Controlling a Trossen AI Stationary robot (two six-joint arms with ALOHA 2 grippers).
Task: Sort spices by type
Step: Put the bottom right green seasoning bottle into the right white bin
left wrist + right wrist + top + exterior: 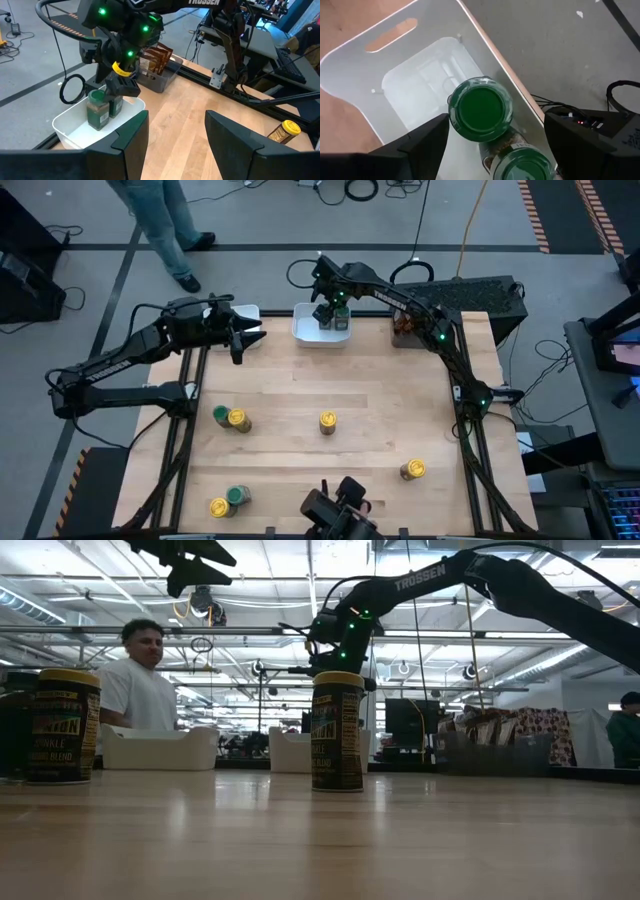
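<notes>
Fingers of right gripper (492, 137) spread, straddling green-lid jar (480, 108) in tray (390, 35).

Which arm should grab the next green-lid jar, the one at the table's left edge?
Left, probably. The left gripper hangs open on that side, nearer the green-lid jar. The right gripper is over the white tray, open above two jars.

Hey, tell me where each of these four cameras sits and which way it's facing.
High: overhead, straight down on the table; both arms show.
Low: at tabletop height, level across; right arm above.
Left wrist: past its own fingers toward the white tray.
Right wrist: down into that tray; open right tool.
Shared: both wrist views show two green-lidded jars in the tray.
</notes>
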